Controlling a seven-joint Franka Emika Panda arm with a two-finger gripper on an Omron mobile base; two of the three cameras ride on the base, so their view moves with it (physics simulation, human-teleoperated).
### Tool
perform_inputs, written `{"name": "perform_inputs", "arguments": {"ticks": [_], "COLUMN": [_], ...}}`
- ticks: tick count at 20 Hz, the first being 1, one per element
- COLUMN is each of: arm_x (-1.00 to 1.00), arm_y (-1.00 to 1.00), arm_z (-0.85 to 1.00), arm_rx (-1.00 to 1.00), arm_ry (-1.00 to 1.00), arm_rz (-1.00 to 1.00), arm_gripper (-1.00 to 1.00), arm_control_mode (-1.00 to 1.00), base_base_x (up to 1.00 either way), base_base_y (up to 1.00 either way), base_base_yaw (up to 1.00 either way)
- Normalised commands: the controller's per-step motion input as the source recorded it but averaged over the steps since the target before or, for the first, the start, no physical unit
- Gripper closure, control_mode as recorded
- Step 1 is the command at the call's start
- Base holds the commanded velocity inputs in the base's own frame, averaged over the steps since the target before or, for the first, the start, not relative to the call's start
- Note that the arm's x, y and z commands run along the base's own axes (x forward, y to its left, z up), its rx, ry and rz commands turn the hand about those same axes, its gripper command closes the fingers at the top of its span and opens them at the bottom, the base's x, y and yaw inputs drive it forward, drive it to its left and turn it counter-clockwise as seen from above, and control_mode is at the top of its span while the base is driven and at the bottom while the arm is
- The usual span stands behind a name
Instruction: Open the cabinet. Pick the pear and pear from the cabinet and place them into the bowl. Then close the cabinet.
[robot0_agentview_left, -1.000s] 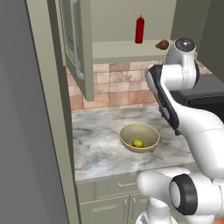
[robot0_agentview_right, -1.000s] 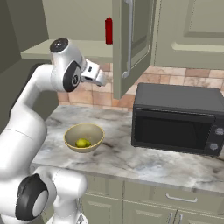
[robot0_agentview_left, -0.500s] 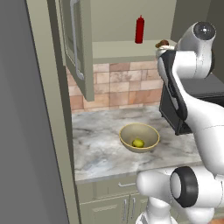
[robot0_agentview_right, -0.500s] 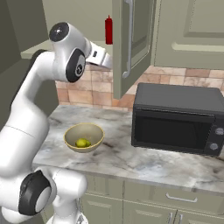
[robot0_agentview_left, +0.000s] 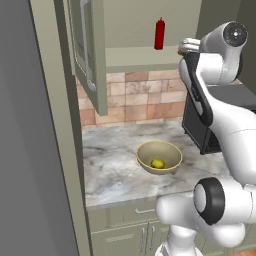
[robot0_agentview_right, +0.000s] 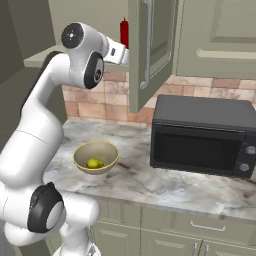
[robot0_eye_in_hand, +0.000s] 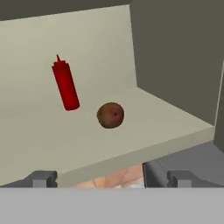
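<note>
2 cabinet (robot0_agentview_left: 90, 55) doors stood swung open, so the shelf (robot0_eye_in_hand: 131, 131) edge lay clear ahead of my gripper (robot0_eye_in_hand: 113, 177), whose jaws were spread wide and held nothing. On the shelf, from left to right in my hand view, I saw 1 red bottle (robot0_eye_in_hand: 64, 84) upright, then 1 brown round thing (robot0_eye_in_hand: 110, 115) near it. Below, 1 pear (robot0_agentview_left: 158, 163) lay in the 1 bowl (robot0_agentview_left: 146, 156) on the counter (robot0_agentview_left: 110, 170), left of the microwave (robot0_agentview_right: 200, 135).
</note>
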Motion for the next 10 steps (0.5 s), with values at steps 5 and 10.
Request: {"name": "perform_inputs", "arguments": {"ticks": [5,10], "arm_x": [0.40,0.24], "arm_y": [-0.07,-0.09], "arm_z": [0.07,0.00], "arm_rx": [0.00,0.00], "arm_ry": [-0.04,0.03], "arm_rz": [0.06,0.09], "arm_gripper": [-1.00,-1.00], "arm_control_mode": [-1.00,-1.00], "base_base_x": [0.00,0.00], "base_base_y": [0.00,0.00], "base_base_yaw": [0.00,0.00]}}
